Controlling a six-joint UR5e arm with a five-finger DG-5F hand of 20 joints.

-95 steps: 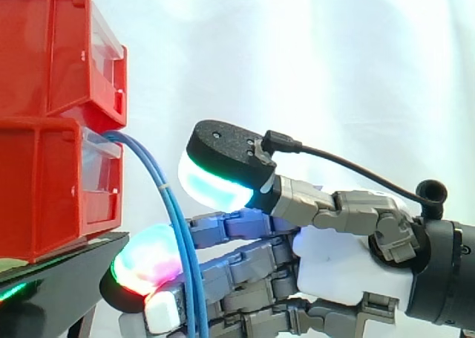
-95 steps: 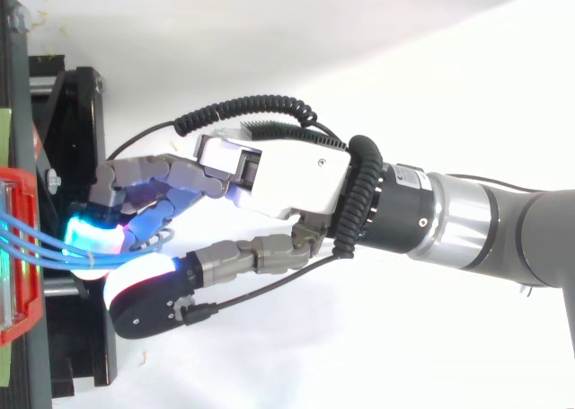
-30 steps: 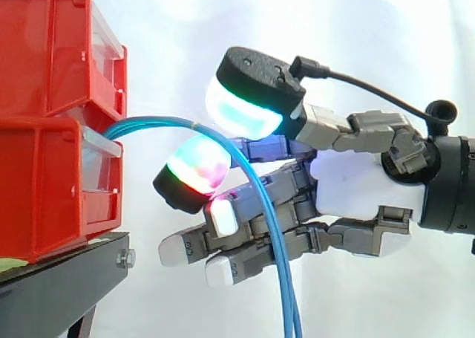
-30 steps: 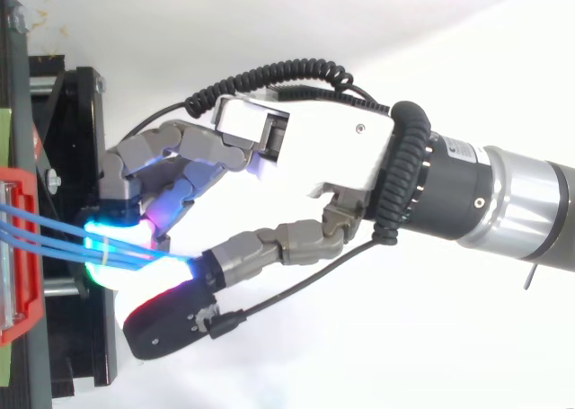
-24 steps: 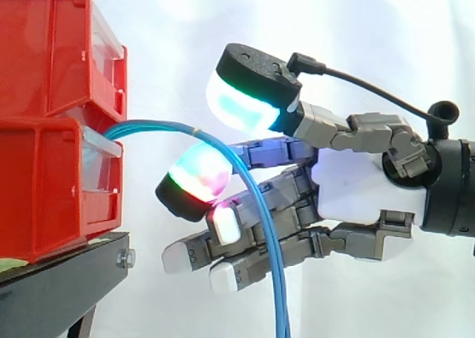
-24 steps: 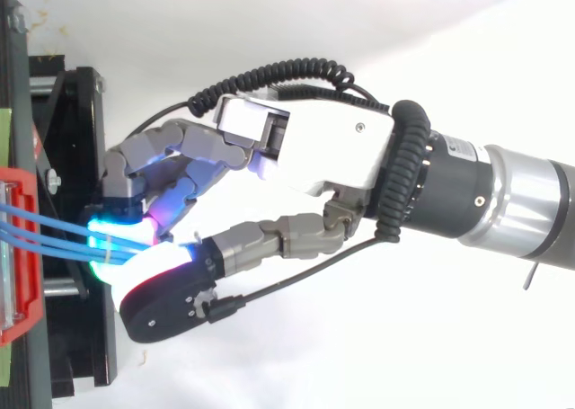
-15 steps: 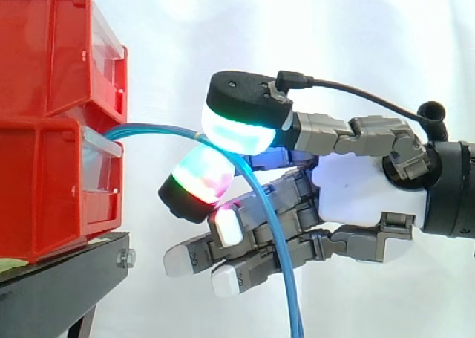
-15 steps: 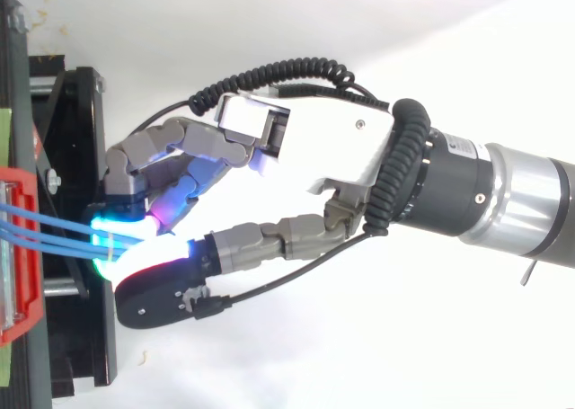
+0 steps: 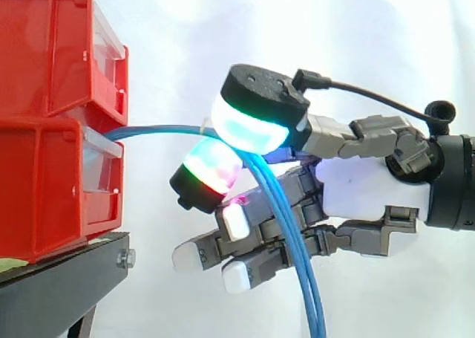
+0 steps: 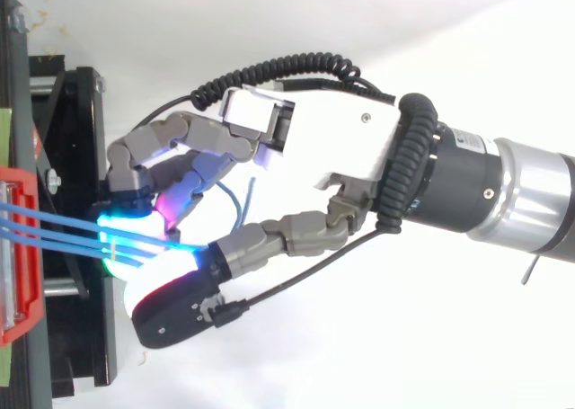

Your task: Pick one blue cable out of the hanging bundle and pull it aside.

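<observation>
**Blue cables** (image 9: 159, 128): they leave the front of the lower red bin (image 9: 44, 182) at the left of the side view and run level to the right. They then bend down across the middle and are cut off by the bottom edge. From above, the blue cables (image 10: 63, 234) show as three strands coming in from the left edge, side by side, and converging at the glowing pads. Below the bend in the side view the strand count is unclear; at least two lie close together.

**Robot hand** (image 9: 371, 189): it enters from the right edge and is clamped on the blue cables.
- The thumb pad (image 9: 252, 126), glowing cyan and green, sits on top of the bundle.
- A finger pad (image 9: 211, 167), glowing green and magenta, presses from beneath.
- Whether one strand or all are caught cannot be told, because glare hides the contact point in the top view.
- The remaining fingers reach leftward lower down, partly behind the descending cables.
- A short blue loop (image 10: 238, 198) shows between fingers and thumb from above; one free end is in view.

**Surroundings**: an upper red bin (image 9: 44, 48) sits on the lower one. Both are cropped at the left edge and stand on a black stand (image 9: 59, 286). A white curtain (image 9: 356, 41) hangs behind.
</observation>
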